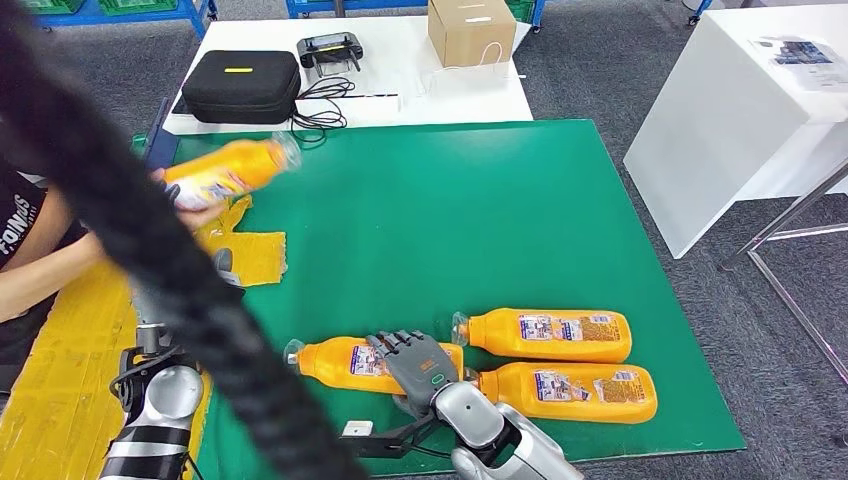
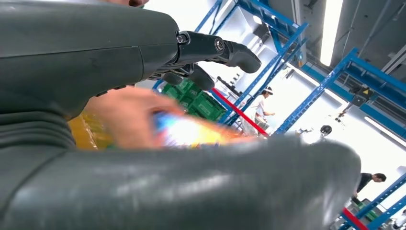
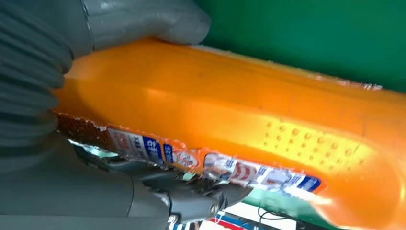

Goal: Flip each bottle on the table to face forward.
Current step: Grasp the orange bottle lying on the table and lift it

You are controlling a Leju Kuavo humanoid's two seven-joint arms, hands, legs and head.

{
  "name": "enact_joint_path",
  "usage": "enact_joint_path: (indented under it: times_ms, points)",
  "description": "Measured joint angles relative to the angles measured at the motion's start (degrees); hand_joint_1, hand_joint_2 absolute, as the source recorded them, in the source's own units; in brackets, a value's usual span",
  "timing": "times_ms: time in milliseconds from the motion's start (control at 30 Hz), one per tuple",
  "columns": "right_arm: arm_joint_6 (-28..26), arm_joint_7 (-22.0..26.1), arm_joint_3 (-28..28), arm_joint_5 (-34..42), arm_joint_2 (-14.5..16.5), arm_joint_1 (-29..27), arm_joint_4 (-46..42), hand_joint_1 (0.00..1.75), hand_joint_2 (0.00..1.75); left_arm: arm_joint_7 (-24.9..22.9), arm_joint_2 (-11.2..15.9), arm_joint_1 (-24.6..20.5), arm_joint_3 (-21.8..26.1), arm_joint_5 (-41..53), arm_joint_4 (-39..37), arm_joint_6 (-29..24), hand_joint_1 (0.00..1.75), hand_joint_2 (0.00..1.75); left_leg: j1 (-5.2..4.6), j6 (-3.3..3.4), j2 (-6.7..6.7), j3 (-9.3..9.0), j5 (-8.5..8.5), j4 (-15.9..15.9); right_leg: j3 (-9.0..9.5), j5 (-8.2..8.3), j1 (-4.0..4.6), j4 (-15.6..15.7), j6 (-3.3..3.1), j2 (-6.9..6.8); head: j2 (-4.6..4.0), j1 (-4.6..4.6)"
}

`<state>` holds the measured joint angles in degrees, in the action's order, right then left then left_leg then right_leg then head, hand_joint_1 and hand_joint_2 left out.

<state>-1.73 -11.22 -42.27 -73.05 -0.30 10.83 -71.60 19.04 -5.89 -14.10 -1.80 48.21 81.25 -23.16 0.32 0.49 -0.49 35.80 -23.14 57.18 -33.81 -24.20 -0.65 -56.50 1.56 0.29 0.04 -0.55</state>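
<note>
Evidently, 1 orange bottle (image 1: 350, 362) near the tabletop's (image 1: 450, 220) front edge was gripped at mid-body by the right hand (image 1: 415, 362). Smooth, rigid plastic was judged slippery. The left hand (image 2: 210, 52) was held spread, gripping nothing.

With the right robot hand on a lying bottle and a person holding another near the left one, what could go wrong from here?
The right robot hand holds a bottle lying close to two more; rolling it might knock them. A person's hand brings a bottle close to the left robot hand, so closing could pinch it. A black cable blocks much of the head view.
</note>
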Motion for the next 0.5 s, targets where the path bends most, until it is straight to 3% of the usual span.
enact_joint_path:
  times_ms: [500]
  points:
    - [0.17, 1.95, 2.23, 4.2, 0.5, 1.51, 2.7, 1.75, 1.75, 0.46, -0.15, 0.03, -1.54, -1.56, 0.13, 0.27, 0.0, 1.75, 0.0, 0.0, 0.01, -0.14, 0.0, 0.0, 0.13, 0.0, 0.0, 0.01, 0.0, 0.01, 0.0, 0.0]
